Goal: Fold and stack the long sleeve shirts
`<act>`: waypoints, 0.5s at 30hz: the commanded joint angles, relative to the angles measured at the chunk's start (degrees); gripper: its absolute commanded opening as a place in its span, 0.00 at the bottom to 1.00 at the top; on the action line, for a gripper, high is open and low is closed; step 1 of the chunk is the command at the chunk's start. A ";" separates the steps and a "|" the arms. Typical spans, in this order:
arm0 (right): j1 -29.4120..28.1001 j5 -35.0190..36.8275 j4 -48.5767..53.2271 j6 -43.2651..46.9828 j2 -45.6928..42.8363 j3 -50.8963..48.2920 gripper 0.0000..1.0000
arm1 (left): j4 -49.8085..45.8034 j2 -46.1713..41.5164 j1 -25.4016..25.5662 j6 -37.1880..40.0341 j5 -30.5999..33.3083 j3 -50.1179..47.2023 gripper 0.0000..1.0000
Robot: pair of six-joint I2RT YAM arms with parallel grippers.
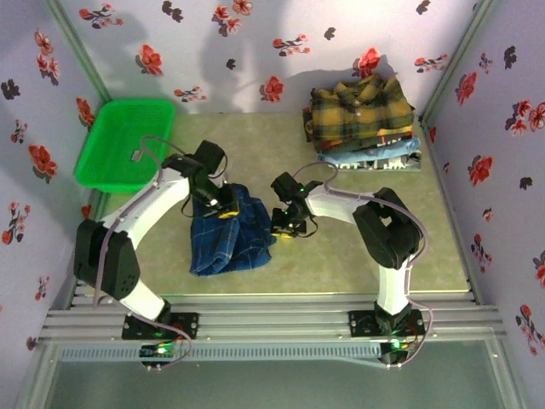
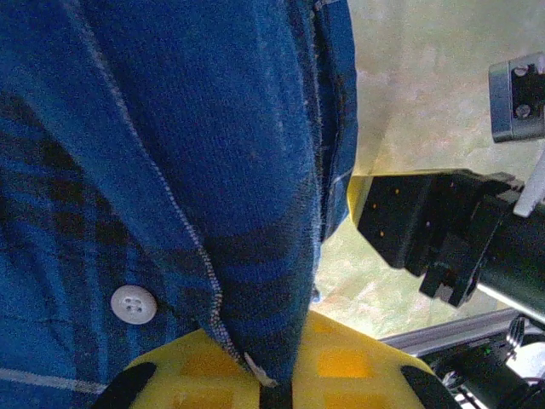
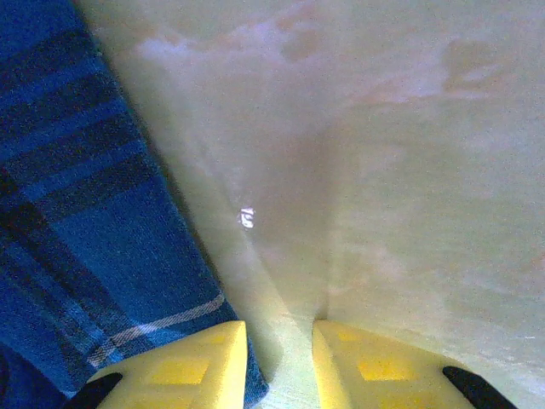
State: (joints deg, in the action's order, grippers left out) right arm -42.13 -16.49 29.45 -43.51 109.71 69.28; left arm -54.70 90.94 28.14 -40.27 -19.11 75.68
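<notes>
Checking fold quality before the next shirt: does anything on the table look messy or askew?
The mustard plaid shirt atop the back-right stack looks rumpled and bunched, not flat. The dark blue plaid shirt at centre lies lopsided, but the left gripper pinches its cloth, so it seems mid-fold.

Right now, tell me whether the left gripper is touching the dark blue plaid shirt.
Touching. The left wrist view shows a fold of the dark blue plaid shirt pinched between the yellow fingers of the left gripper.

Basket (image 1: pixel 123 145) back left on the table (image 1: pixel 341 264); shirt stack (image 1: pixel 364 119) back right; loose shirt (image 1: pixel 226 234) centre, nearer front.
</notes>
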 commanded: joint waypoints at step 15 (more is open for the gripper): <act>-1.52 -1.16 -5.88 -1.50 3.01 -3.53 0.27 | 13.57 8.40 3.30 -8.60 -2.23 3.09 0.06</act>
State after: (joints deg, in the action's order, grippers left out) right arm -42.11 -16.45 28.42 -44.12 109.38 68.36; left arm -44.95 97.89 30.70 -46.68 -20.18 76.90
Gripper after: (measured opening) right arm 0.271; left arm 0.113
